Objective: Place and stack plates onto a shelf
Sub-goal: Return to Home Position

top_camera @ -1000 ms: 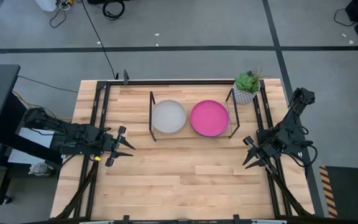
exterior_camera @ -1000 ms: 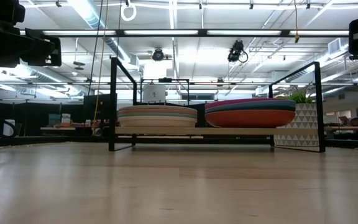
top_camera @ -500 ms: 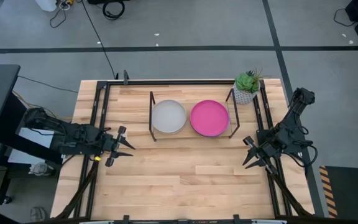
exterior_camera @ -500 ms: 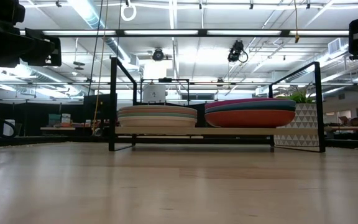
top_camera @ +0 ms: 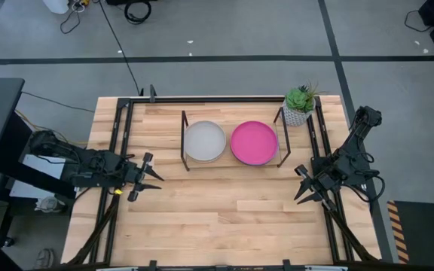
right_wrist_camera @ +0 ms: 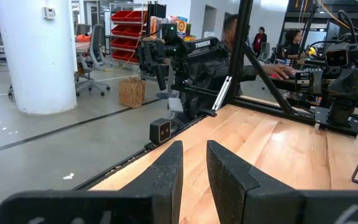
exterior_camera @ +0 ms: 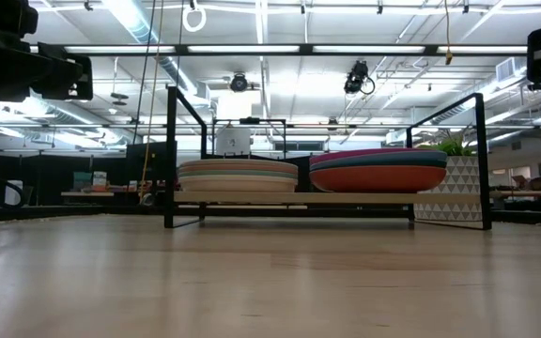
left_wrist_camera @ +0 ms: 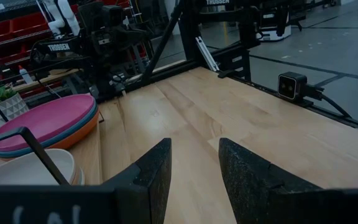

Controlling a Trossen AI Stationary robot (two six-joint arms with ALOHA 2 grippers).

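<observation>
The shelf (top_camera: 184,141) is set toward the back of the table (top_camera: 202,218), its long axis running left to right, and it lies between the two arms and beyond both sets of fingers. The left gripper (top_camera: 149,178) is held at the left edge, nearer the grey plate (top_camera: 204,141). The right gripper (top_camera: 301,186) is held at the right edge, nearer the magenta plate (top_camera: 254,142). Both are seen parted and empty (the right by the narrower gap, as its wrist view shows). No plate is seen off the shelf, so only a retreat from it seems called for. From above only the two top plates are shown. In the low view the grey-topped stack (exterior_camera: 238,176) and the magenta-topped stack (exterior_camera: 378,172) are revealed, several plates deep.
</observation>
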